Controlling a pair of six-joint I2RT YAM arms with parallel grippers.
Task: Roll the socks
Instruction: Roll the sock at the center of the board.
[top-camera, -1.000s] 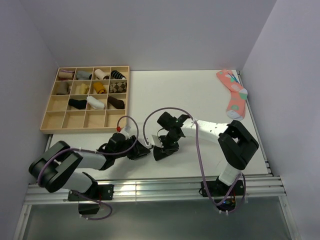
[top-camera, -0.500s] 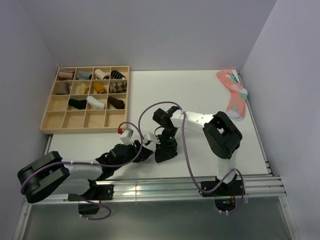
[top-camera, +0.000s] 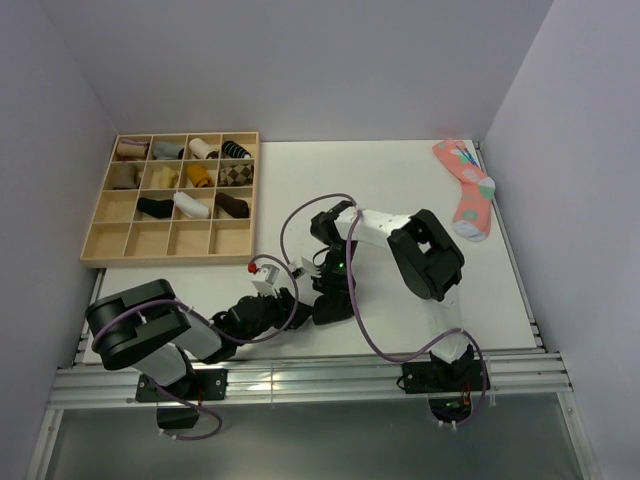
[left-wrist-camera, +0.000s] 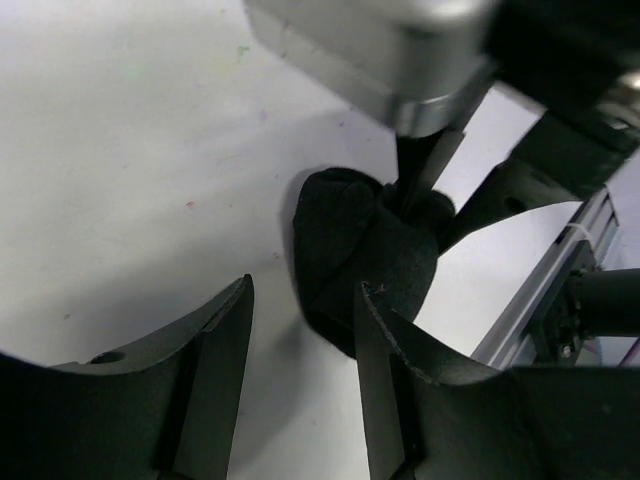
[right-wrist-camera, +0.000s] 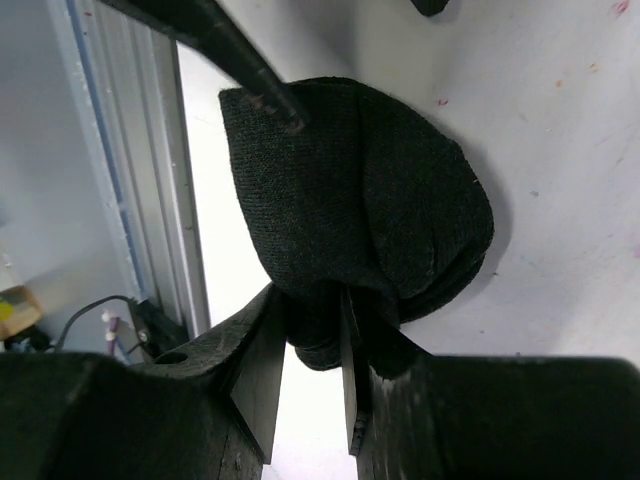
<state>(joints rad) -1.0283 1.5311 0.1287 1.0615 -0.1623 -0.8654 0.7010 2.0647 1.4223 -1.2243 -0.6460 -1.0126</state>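
At the far left corner of the tabletop (top-camera: 400, 180) stands a wooden tray (top-camera: 160, 260) with rolled sock bundles in some of its compartments, well apart from the work.

The left pincer (left-wrist-camera: 303, 300) lies low near the near edge with its jaws spread. Nothing sits between them. The black socks (right-wrist-camera: 360, 190) lie just beyond its tips, and one finger overlaps the bundle's lower edge in the left wrist view.

The socks sit near the middle of the near edge, beside the rail, folded into a short thick lump. The right pincer (right-wrist-camera: 310, 300) is pressed together on one end of that lump and pinches the knit.

We judge the rolling to be well under way. The bundle is formed and pinned at one end, with the left pincer free to take a new hold. The next move calls for the left pincer to close on the loose outer layer and draw it over the lump without dragging it out of the right pincer's hold.

In the right wrist view, the bundle's long axis runs straight out from the right pincer's tips. Its pinched end is at the fingers, its blunt end points away, and its rounded fold faces away from the rail. From above it is too dark to tell its heading.

A pink spotted sock (top-camera: 468, 195) lies flat at the far right corner.
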